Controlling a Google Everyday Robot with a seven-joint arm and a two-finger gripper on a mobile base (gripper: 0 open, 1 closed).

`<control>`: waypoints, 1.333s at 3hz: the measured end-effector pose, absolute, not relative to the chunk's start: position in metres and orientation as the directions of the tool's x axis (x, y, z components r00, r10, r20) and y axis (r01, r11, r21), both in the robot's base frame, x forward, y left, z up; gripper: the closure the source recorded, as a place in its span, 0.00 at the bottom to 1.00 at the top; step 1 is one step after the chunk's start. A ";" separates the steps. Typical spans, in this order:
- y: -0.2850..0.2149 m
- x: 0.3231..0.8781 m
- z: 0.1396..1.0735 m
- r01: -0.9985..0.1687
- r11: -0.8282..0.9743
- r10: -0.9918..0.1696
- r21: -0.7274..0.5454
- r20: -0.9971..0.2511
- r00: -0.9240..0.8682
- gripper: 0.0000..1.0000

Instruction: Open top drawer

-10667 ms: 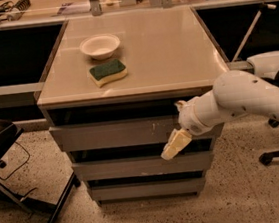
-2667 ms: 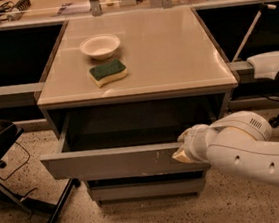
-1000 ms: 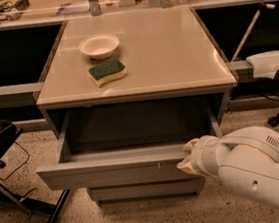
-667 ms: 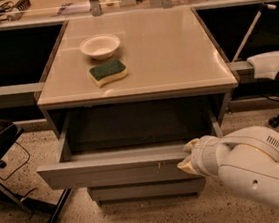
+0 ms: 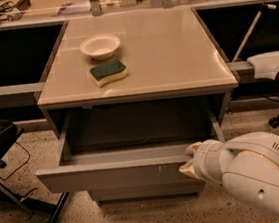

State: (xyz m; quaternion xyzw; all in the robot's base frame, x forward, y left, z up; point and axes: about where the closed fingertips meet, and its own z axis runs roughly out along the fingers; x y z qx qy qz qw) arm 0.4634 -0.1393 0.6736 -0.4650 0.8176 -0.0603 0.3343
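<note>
gripper [image 5: 189,159] nearest you, touching the upper edge of the top drawer [image 5: 106,175] at its right end; clamped or merely resting, you cannot tell | drawer front runs left-right, lying to the gripper's left, standing well out of the cabinet; flat grey handle-less panel, shallow box behind | beyond: smooth beige cabinet top [image 5: 172,49]; spongy green-and-yellow sponge [image 5: 108,72]; round white bowl [image 5: 100,45]

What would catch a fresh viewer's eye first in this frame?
The top drawer stands far out of the cabinet. The gripper, on a white arm entering from lower right, sits at the right end of the drawer front. On top, a white bowl sits behind a green-topped sponge.
</note>
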 end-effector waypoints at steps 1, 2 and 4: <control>-0.140 0.453 0.673 -0.715 0.570 -0.794 -0.406 -0.496 -0.352 1.00; -0.140 0.453 0.674 -0.715 0.570 -0.794 -0.406 -0.496 -0.352 1.00; -0.141 0.441 0.674 -0.709 0.580 -0.787 -0.401 -0.501 -0.360 1.00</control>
